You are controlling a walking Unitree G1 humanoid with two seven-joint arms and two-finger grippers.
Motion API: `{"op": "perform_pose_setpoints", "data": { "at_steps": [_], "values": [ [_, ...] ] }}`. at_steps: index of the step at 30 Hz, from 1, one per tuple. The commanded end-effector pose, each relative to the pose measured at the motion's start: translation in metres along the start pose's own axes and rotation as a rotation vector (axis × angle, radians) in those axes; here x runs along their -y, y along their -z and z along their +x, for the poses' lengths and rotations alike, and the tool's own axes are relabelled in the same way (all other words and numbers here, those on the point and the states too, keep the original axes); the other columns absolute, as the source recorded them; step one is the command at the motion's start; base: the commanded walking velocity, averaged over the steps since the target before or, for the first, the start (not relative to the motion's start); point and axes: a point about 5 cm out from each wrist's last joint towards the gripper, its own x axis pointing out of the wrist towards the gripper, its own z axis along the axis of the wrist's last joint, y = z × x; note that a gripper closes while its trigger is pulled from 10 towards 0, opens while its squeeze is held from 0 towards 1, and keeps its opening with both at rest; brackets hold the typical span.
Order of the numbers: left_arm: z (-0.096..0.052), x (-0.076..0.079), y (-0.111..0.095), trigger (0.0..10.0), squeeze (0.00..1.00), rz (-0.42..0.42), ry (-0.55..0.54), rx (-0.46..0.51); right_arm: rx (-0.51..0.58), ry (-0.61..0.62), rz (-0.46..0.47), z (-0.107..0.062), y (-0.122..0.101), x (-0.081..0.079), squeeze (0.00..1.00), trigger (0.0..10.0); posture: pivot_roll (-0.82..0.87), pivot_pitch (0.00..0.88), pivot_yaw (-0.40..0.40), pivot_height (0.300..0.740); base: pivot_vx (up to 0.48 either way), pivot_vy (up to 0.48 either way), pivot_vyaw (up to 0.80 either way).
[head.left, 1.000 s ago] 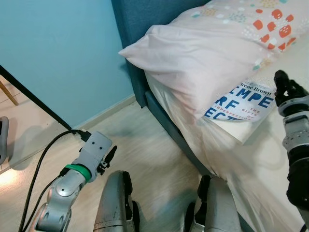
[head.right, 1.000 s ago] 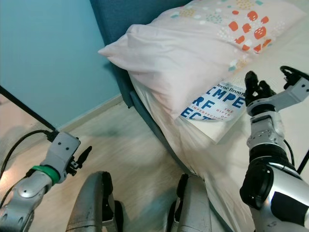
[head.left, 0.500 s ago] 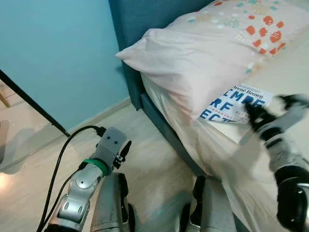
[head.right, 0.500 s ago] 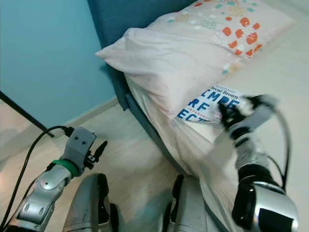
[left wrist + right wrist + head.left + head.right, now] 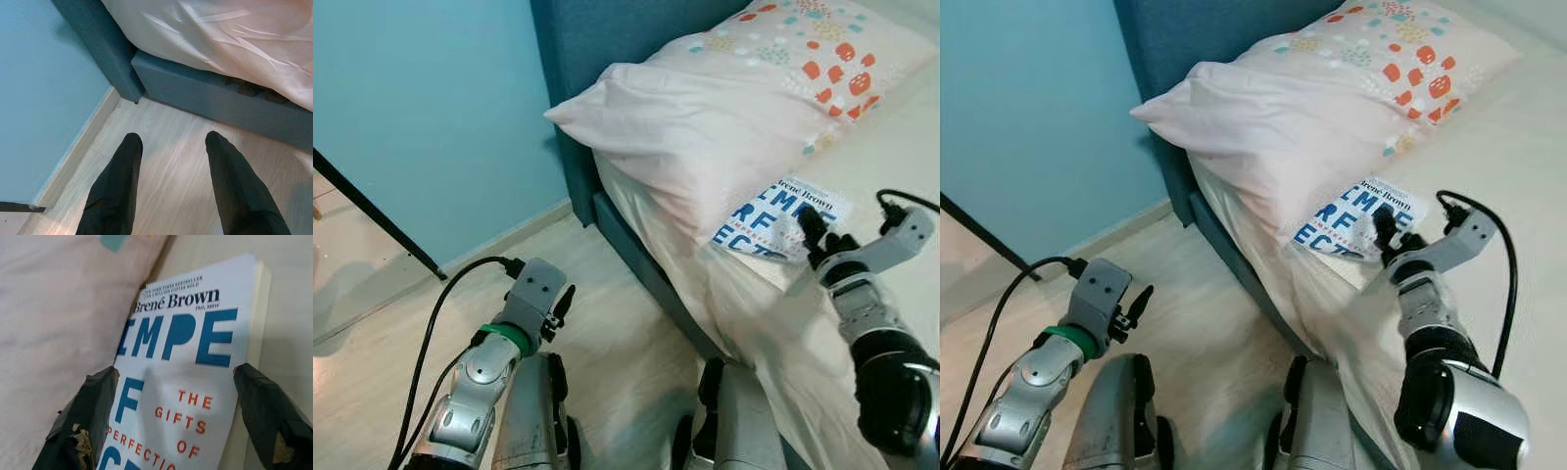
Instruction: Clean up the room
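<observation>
Book: a white paperback [image 5: 773, 220] with large blue letters and small red words lies flat on the bed [image 5: 901, 147], near its edge, its top corner tucked just under the pillow [image 5: 724, 108]
Cover text: the right wrist view reads "Brené Brown" above blue capitals and "THE GIFTS" in red
Right pincer: the right pincer [image 5: 173, 423] hangs directly above the book, spread wide, one black finger [image 5: 85, 421] toward the pillow side of the cover and the other past the page edge over the sheet; it grips nothing, and whether the tips touch the cover cannot be told
Right arm: reaches from the lower right across the mattress toward the book, a black cable looping off the wrist
Left pincer: the left pincer [image 5: 171, 191] is released and empty, its two fingers parted over the pale wooden floor [image 5: 171, 142] beside the bed
Left arm: held low at the robot's left side, a green band around the wrist and a black cable trailing back
Pillow: pale pink, with orange and teal dots at its far end, against the dark teal headboard [image 5: 607, 29]
Bed frame: dark teal base [image 5: 210, 93] under the overhanging pink sheet
Wall: light blue [image 5: 421, 108], meeting the floor at a pale skirting board
</observation>
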Motion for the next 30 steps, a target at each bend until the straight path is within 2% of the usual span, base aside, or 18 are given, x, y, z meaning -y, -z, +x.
{"op": "perform_pose_setpoints", "data": {
  "at_steps": [1, 2, 6, 8, 11, 12, 15, 16, 17, 19, 20, 21, 22, 30],
  "values": [
    [-0.005, 0.001, 0.011, 10.0, 0.00, 0.005, 0.005, -0.037, -0.057, 0.039, 0.059, -0.007, 0.016, 0.010, 0.72, 10.0, 0.15, 0.236, 0.054, 0.567, 0.000, 0.000, 0.00],
    [-0.006, -0.001, 0.012, 10.0, 0.00, 0.011, 0.005, -0.039, -0.088, 0.102, 0.042, -0.009, 0.022, 0.015, 0.00, 10.0, 0.16, 0.242, 0.061, 0.567, 0.000, 0.000, 0.00],
    [-0.008, -0.003, 0.012, 10.0, 0.00, 0.016, 0.002, -0.040, -0.107, 0.143, 0.010, -0.011, 0.027, 0.018, 0.00, 10.0, 0.17, 0.246, 0.063, 0.567, 0.000, 0.000, 0.00],
    [-0.010, -0.006, 0.013, 10.0, 0.00, 0.021, -0.002, -0.045, -0.127, 0.209, -0.084, -0.013, 0.031, 0.024, 0.00, 10.0, 0.18, 0.253, 0.068, 0.567, 0.000, 0.000, 0.00],
    [-0.012, -0.007, 0.014, 10.0, 0.00, 0.027, 0.000, -0.050, -0.122, 0.267, -0.128, -0.016, 0.033, 0.028, 0.00, 10.0, 0.18, 0.257, 0.072, 0.567, 0.000, 0.000, 0.00],
    [-0.012, -0.006, 0.014, 10.0, 0.00, 0.028, 0.002, -0.050, -0.117, 0.277, -0.132, -0.016, 0.032, 0.029, 0.00, 10.0, 0.18, 0.257, 0.072, 0.567, 0.000, 0.000, 0.00],
    [-0.013, -0.005, 0.013, 10.0, 0.00, 0.029, 0.007, -0.050, -0.108, 0.235, -0.045, -0.015, 0.036, 0.025, 0.00, 10.0, 0.18, 0.258, 0.077, 0.567, 0.000, 0.000, 0.00],
    [-0.012, -0.005, 0.012, 10.0, 0.00, 0.031, 0.010, -0.048, -0.126, 0.206, 0.023, -0.015, 0.040, 0.022, 0.00, 9.5, 0.18, 0.259, 0.081, 0.567, 0.000, 0.000, 0.00],
    [-0.011, -0.006, 0.011, 10.0, 0.00, 0.035, 0.012, -0.044, -0.159, 0.173, 0.121, -0.014, 0.047, 0.018, 0.00, 4.3, 0.19, 0.257, 0.085, 0.567, 0.000, 0.000, 0.00],
    [-0.011, -0.007, 0.010, 10.0, 0.00, 0.036, 0.011, -0.043, -0.179, 0.166, 0.170, -0.015, 0.050, 0.016, 0.00, 4.3, 0.19, 0.257, 0.085, 0.567, 0.000, 0.000, 0.00],
    [-0.011, -0.008, 0.010, 10.0, 0.00, 0.037, 0.011, -0.042, -0.182, 0.167, 0.176, -0.015, 0.051, 0.016, 0.00, 3.8, 0.19, 0.257, 0.085, 0.567, 0.000, 0.000, 0.00],
    [-0.011, -0.008, 0.010, 10.0, 0.00, 0.037, 0.011, -0.042, -0.182, 0.167, 0.176, -0.015, 0.051, 0.016, 0.00, 3.8, 0.19, 0.257, 0.085, 0.567, 0.000, 0.000, 0.00],
    [-0.011, -0.009, 0.010, 10.0, 0.00, 0.038, 0.008, -0.042, -0.192, 0.157, 0.189, -0.015, 0.052, 0.015, 0.00, 0.0, 0.19, 0.257, 0.085, 0.567, 0.000, 0.000, 0.00],
    [-0.013, -0.010, 0.011, 10.0, 0.00, 0.041, 0.005, -0.045, -0.230, 0.160, 0.204, -0.017, 0.058, 0.016, 0.00, 0.0, 0.20, 0.257, 0.085, 0.567, 0.000, 0.000, 0.00]
  ]
}}
